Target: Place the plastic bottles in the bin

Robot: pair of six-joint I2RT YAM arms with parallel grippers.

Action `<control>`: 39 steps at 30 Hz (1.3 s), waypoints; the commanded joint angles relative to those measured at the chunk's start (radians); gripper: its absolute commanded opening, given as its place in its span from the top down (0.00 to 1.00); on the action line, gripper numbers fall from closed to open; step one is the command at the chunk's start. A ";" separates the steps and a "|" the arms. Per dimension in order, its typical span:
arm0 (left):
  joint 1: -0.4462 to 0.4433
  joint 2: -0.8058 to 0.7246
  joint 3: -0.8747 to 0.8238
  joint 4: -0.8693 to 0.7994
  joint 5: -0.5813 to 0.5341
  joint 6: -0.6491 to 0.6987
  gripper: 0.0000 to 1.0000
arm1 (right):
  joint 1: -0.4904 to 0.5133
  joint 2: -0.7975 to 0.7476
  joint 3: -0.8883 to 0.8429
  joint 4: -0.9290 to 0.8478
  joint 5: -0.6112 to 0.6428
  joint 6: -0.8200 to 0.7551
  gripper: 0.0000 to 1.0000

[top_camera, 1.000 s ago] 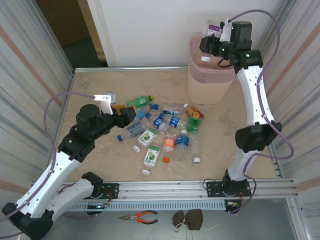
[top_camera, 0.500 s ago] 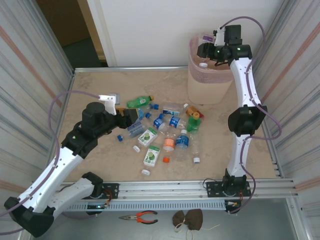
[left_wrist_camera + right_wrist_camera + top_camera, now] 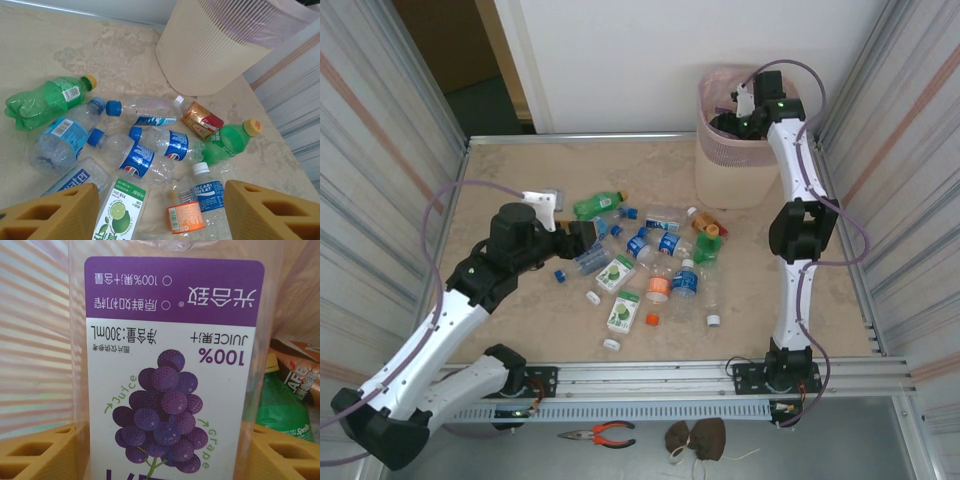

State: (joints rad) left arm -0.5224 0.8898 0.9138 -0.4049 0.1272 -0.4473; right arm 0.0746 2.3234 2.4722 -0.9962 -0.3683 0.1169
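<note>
Several plastic bottles (image 3: 655, 262) lie in a pile mid-table: green ones (image 3: 42, 100) (image 3: 227, 142), blue-labelled ones (image 3: 137, 159) (image 3: 175, 144), a lime-juice one (image 3: 120, 210) and an orange-labelled one (image 3: 186, 217). My left gripper (image 3: 582, 233) (image 3: 160, 210) hovers open over the pile's left side, nothing between its fingers. The beige mesh bin (image 3: 740, 175) (image 3: 220, 50) with its pink bag (image 3: 35, 340) stands at the back right. My right gripper (image 3: 730, 122) (image 3: 162, 450) reaches into the bin, shut on a clear grape-juice bottle (image 3: 170, 365) with a purple label. A green bottle (image 3: 280, 410) lies inside.
Loose caps (image 3: 713, 320) (image 3: 610, 344) lie on the table near the front. A bottle with a brown-red label (image 3: 201, 120) sits between pile and bin. Striped curtains close in both sides. Pliers (image 3: 600, 433) lie below the front rail.
My right arm has folded upright and swung the grape-juice bottle from above the bin's rim down into its mouth. The left gripper has edged slightly toward the pile.
</note>
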 commanded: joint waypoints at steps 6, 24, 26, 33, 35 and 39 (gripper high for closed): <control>0.026 0.022 -0.019 -0.041 0.019 0.034 0.32 | 0.018 0.047 0.033 -0.042 -0.008 -0.054 0.23; 0.036 0.230 0.027 -0.187 0.071 0.162 0.34 | 0.002 -0.128 0.038 -0.043 0.079 -0.017 0.15; 0.036 0.259 0.034 -0.214 0.062 0.187 0.34 | -0.002 -0.161 0.039 -0.048 0.085 -0.013 0.15; 0.039 0.367 0.113 -0.342 0.013 0.422 0.31 | -0.025 -0.273 0.039 -0.077 0.119 -0.010 0.15; 0.044 0.395 0.136 -0.378 -0.028 0.510 0.29 | -0.040 -0.307 0.037 -0.089 0.125 -0.010 0.14; 0.070 0.421 0.132 -0.384 -0.040 0.688 0.26 | -0.058 -0.370 0.033 -0.107 0.131 -0.010 0.14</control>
State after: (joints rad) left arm -0.4713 1.2987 1.0256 -0.7319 0.1234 0.0422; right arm 0.0292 2.0151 2.4798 -1.0603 -0.2569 0.0963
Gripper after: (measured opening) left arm 0.734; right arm 0.855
